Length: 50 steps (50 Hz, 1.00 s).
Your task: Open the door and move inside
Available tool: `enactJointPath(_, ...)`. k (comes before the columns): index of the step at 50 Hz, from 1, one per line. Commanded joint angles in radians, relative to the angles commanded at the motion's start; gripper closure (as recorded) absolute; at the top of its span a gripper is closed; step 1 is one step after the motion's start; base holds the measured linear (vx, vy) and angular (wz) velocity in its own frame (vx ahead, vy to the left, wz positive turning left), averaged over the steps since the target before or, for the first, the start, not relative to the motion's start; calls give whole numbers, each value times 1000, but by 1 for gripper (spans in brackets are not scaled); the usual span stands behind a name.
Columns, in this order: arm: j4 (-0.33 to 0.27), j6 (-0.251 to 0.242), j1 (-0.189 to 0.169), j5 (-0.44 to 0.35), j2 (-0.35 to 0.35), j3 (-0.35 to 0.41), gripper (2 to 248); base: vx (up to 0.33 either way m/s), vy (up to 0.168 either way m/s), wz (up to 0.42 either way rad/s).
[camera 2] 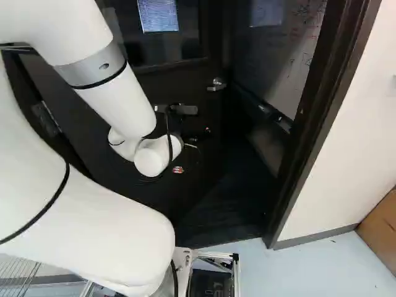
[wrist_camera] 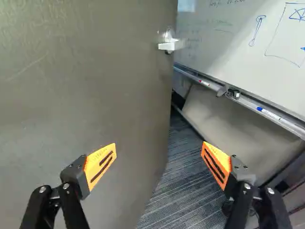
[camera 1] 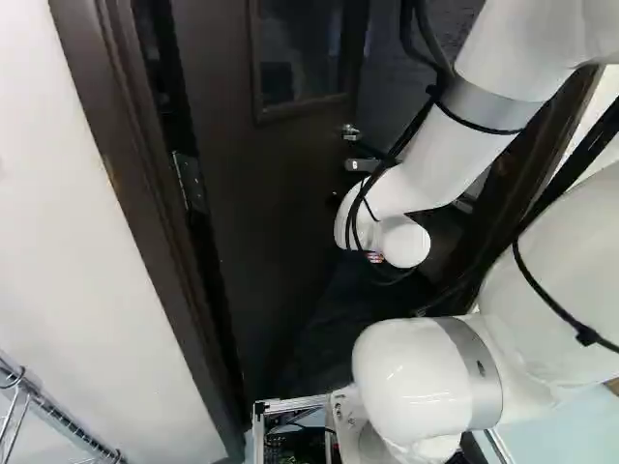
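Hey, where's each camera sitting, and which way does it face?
Left base view: behind the arm, to its left, looking ahead at the door; arm at right.
Right base view: behind, to the arm's right; looks ahead; arm at left.
Wrist view: wrist-mounted, looking along the open claw toward door and whiteboard.
All share the door handle.

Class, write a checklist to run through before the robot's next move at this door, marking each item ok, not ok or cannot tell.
1. Door unlatched, standing ajar: ok.
2. Fingers open, with nothing gripped: ok.
3. Handle free of the fingers: ok.
4. Fingers not touching the door: cannot tell.
5. Gap between door and door frame wide enough for the base: cannot tell; probably open the door further first.
6. Base inside the doorway: not ok, it stands outside.
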<state>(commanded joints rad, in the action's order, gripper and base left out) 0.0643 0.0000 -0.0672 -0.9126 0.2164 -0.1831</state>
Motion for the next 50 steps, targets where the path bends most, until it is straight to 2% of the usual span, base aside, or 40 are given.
enactJointPath(13,0,0,0,0,0,0,3,118,3,-21)
enactJointPath(38,1,0,3,0,-7,-7,3,2,0,-1)
enactJointPath(50,24,0,16,0,-32,-29,3,0,0,0)
